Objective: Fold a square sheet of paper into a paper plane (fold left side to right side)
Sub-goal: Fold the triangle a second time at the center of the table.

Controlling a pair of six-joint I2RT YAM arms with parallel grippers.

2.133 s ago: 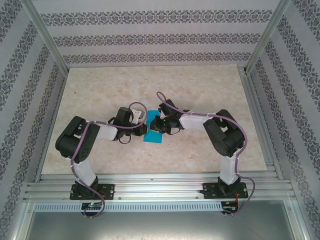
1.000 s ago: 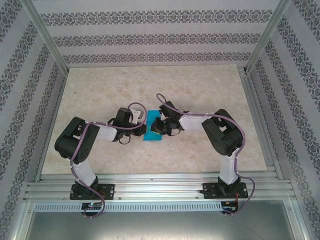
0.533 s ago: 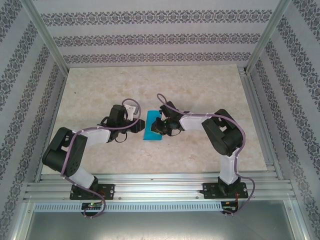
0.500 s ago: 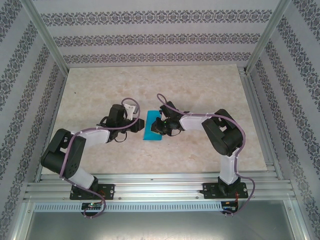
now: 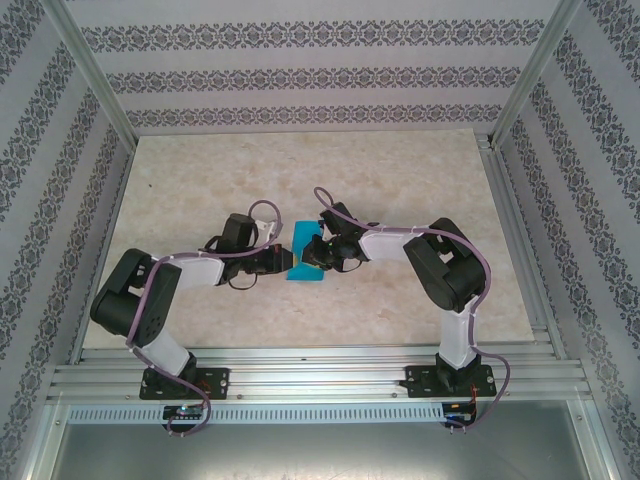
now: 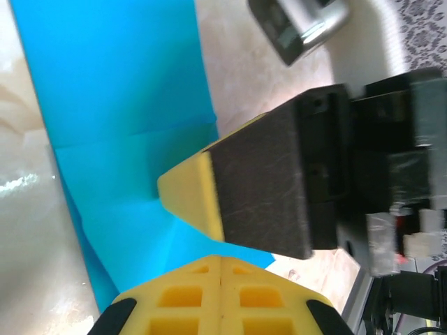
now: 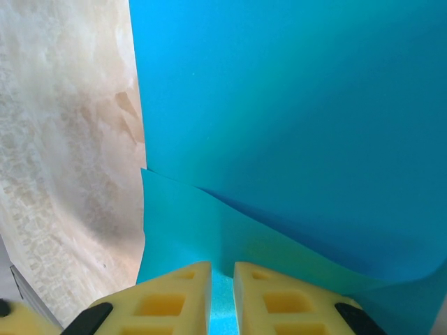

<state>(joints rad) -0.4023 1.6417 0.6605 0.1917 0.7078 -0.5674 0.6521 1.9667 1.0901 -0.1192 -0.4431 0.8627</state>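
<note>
Surface: you have a beige marbled tabletop, bare but for the paper. It is enclosed by walls papered in grey floral bands. A silver aluminium rail frame runs along the near edge, where both arm bases are bolted.

Left side: the left gripper reaches in low towards the table centre. In your left wrist view its yellow fingertips meet along one seam. The pincer is closed, with nothing seen between the tips.

Centre: the teal-blue square sheet of paper lies on the table between the two grippers, near the middle. It is already creased, and one layer lies over another.

Right side: the right gripper sits over the sheet's right part, and one yellow-tipped black finger points down at the paper. In the right wrist view its tips stand a narrow slit apart, with teal showing in the slit. They do not pinch the sheet. A flap of the sheet curves up ahead of them.

Writing: a pale patch on the right arm's body is too blurred to read.
</note>
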